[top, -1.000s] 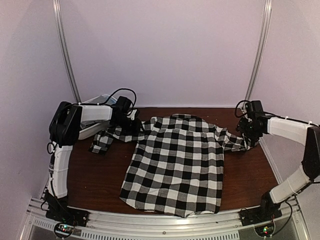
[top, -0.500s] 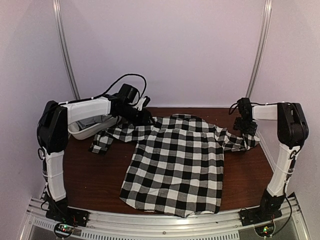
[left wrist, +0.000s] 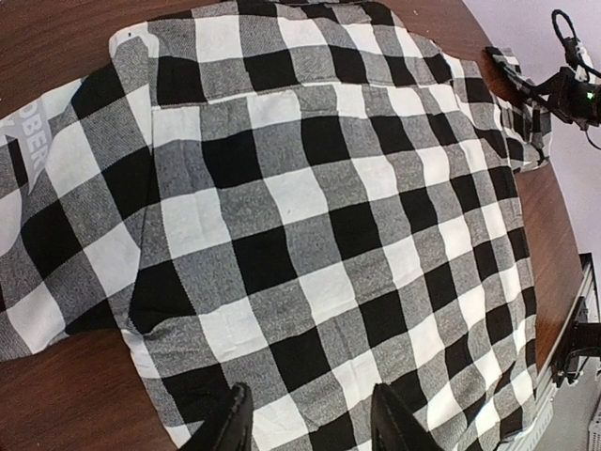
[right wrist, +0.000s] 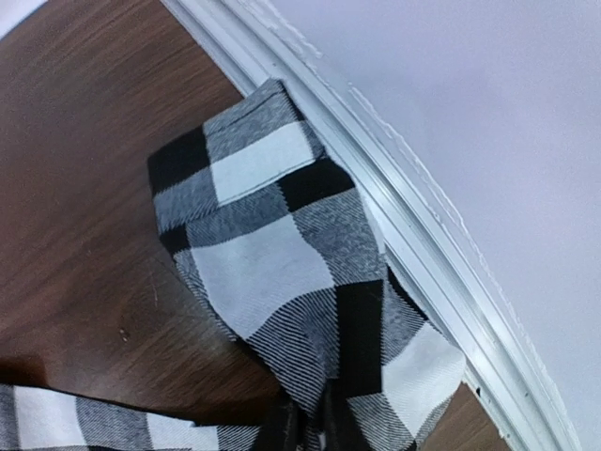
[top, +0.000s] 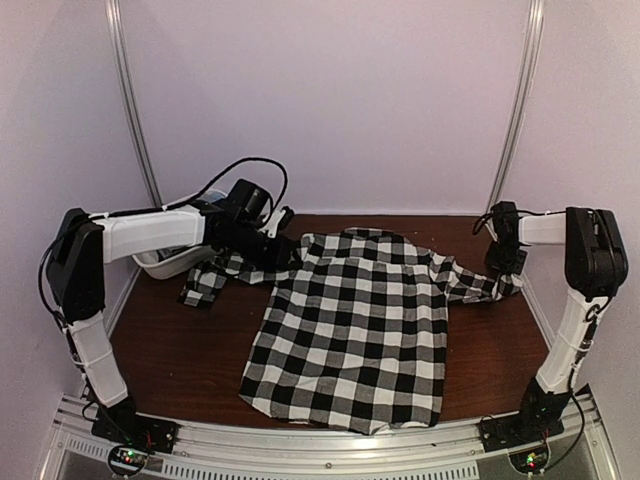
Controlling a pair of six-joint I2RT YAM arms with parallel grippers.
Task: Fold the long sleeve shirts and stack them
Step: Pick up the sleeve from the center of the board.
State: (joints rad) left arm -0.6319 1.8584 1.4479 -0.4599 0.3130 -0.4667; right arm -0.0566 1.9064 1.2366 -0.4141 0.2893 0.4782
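One long sleeve shirt, black-and-white checked [top: 350, 320], lies spread flat on the brown table [top: 180, 350], collar toward the back. My left gripper [top: 278, 250] hovers at the shirt's left shoulder. In the left wrist view its fingers [left wrist: 230, 427] stand apart over flat cloth [left wrist: 310, 235], so that gripper [left wrist: 310, 427] is open with nothing pinched. My right gripper [top: 503, 268] is at the right sleeve near the table's right edge. In the right wrist view the sleeve [right wrist: 254, 216] gathers into a bunch between the dark tips of that gripper [right wrist: 315, 427], which is shut on it.
A white tub [top: 165, 262] sits at the back left behind the left arm. The shirt's left sleeve [top: 205, 285] lies crumpled beside it. A metal rail [right wrist: 413, 235] runs along the table edge right by the right sleeve, with the wall beyond.
The right gripper shifted slightly right and down and closed on the right sleeve. The left arm stretched out, its gripper moving over the shirt's left shoulder.
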